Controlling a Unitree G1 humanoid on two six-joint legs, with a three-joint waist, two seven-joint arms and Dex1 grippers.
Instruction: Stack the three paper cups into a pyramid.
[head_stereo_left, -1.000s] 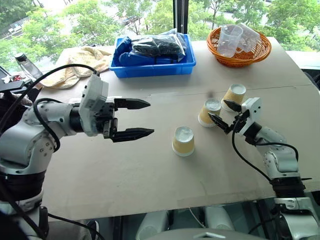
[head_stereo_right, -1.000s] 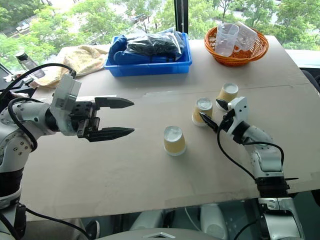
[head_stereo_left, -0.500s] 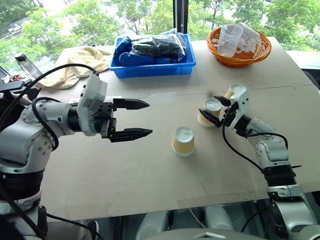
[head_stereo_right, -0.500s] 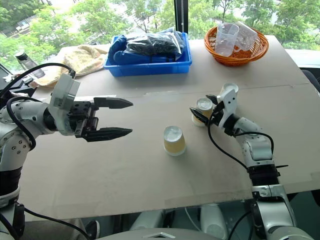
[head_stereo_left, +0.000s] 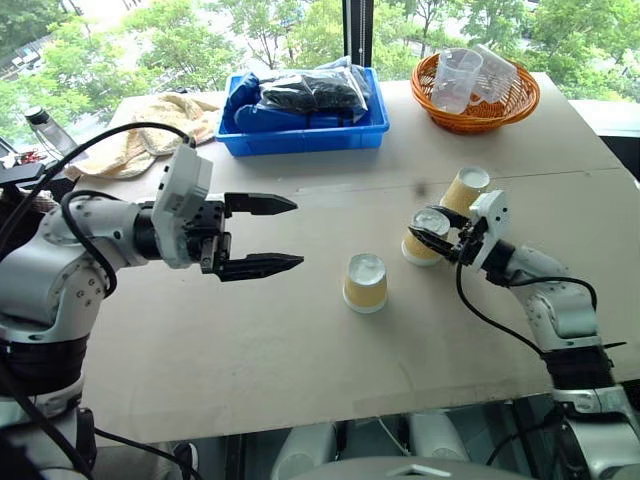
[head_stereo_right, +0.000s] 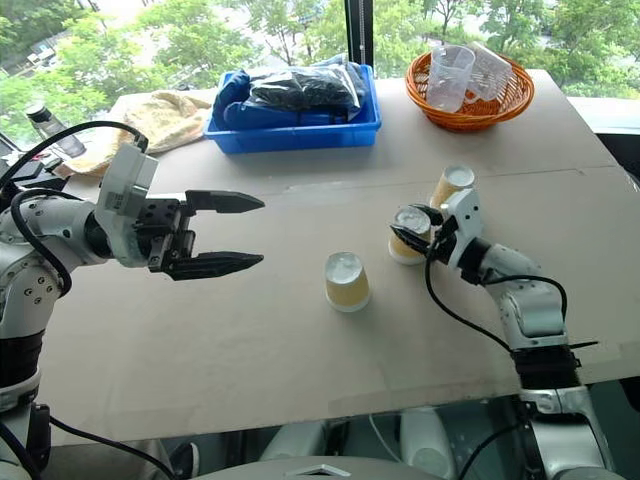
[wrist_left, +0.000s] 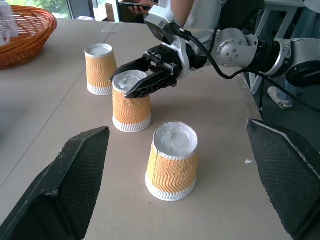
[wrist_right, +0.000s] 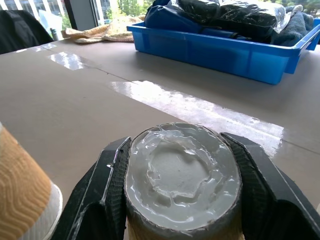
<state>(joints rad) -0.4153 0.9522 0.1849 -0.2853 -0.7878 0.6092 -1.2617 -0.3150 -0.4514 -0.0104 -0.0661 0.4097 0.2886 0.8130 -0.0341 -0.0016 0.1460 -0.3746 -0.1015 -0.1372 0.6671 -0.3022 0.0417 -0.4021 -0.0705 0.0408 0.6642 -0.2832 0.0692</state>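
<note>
Right gripper (head_stereo_left: 441, 232) had clamped the middle cup (head_stereo_left: 424, 237) near its top, on the table (head_stereo_left: 300, 350) between the other two; left gripper (head_stereo_left: 262, 235) gaped empty; lift straight, don't crush it.

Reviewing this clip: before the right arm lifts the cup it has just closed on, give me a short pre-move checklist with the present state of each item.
1. right gripper closed around the middle paper cup near its top: ok.
2. Gripped cup standing upside down, rim on the table: ok.
3. Far paper cup apart from the gripped one: ok, a gap shows in the left wrist view.
4. Near paper cup upside down, untouched, free as a pyramid base: ok.
5. left gripper open, away from the cups: ok.
6. Grip firm enough to lift: cannot tell.
</note>
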